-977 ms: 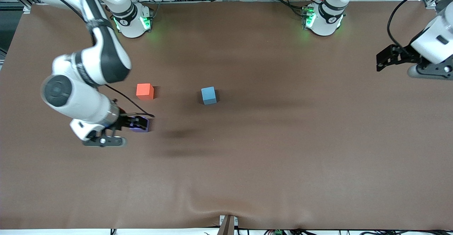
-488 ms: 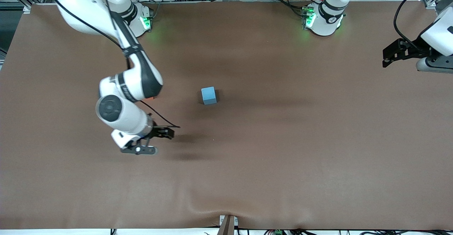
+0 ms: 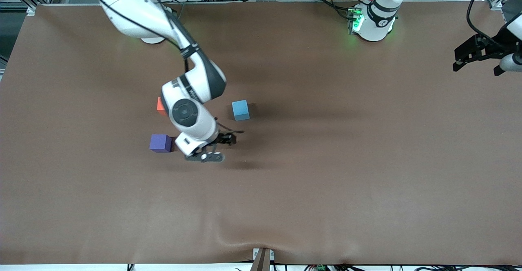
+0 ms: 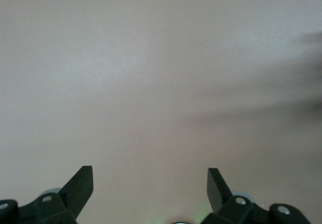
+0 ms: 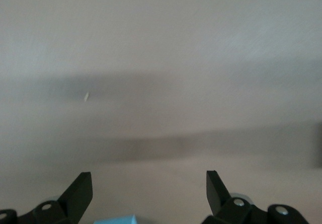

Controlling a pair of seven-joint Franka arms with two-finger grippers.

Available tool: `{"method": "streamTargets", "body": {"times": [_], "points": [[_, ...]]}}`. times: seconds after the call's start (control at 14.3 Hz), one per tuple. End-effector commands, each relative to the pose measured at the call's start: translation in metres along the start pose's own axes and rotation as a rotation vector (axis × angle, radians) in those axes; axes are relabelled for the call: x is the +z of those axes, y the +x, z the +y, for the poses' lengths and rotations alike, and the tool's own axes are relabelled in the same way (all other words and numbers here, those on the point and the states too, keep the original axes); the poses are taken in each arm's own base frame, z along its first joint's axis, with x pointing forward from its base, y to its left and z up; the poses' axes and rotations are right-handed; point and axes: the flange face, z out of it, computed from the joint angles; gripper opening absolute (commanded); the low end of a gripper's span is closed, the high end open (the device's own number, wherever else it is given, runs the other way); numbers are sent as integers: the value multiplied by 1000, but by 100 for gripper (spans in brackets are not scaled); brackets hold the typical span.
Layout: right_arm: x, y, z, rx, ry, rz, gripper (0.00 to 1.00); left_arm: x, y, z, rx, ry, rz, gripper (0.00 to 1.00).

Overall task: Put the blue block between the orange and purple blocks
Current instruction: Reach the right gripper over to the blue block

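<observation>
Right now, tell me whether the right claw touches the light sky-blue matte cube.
Apart: front view shows bare table between right claw and cube.

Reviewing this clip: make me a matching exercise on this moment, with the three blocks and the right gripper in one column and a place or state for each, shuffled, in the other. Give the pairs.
Things:
1. blue block
2. purple block
3. orange block
4. right gripper

Places or states:
A. partly hidden by the right arm
B. open and empty, above the table
C. the block nearest the front camera
D. the block closest to the left arm's end of the table

Pairs: 1-D, 2-C, 3-A, 4-B
</observation>
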Motion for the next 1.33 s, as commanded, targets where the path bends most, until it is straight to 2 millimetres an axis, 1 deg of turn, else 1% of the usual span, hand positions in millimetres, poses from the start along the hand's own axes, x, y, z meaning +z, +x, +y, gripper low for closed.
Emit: {"method": "streamTargets", "body": {"times": [0.0, 0.14, 0.21, 0.28, 0.42, 0.49, 0.56, 0.63, 0.7, 0.77, 0.84, 0.91, 0.98, 1.19, 1.26], "points": [[3, -32, -33, -46, -35, -57, 100, 2, -4, 6, 19, -15, -19, 100], [12, -53, -51, -73, -55, -79, 100, 7, -1, 11, 16, -15, -28, 100], [17, -61, -54, -83, -62, -87, 100, 7, -1, 10, 12, -17, -31, 100], [18, -66, -55, -89, -67, -91, 100, 7, -2, 8, 1, -17, -31, 100], [22, -78, -48, -95, -77, -103, 100, 9, -2, 5, -2, -18, -34, 100], [28, -84, -43, -100, -75, -97, 100, 9, -2, 0, -1, -18, -34, 100], [34, -89, -37, -100, -64, -77, 100, 10, -2, -6, -10, -19, -36, 100], [42, -93, -34, -100, -49, -54, 100, 12, -1, -18, -27, -18, -39, 100], [48, -99, -40, -112, -37, -34, 100, 15, 1, -19, -29, -23, -45, 100], [48, -105, -47, -124, -34, -27, 100, 16, 2, -18, -29, -23, -46, 100], [49, -107, -48, -126, -36, -30, 100, 16, 3, -18, -28, -22, -45, 100], [47, -109, -50, -126, -34, -28, 100, 16, 3, -18, -28, -23, -45, 100], [42, -115, -58, -140, -29, -23, 100, 16, 3, -18, -29, -23, -45, 100], [47, -130, -71, -170, -21, -10, 100, 17, 3, -18, -28, -23, -46, 100], [52, -133, -71, -171, -24, -12, 100, 17, 3, -18, -29, -23, -46, 100]]}}
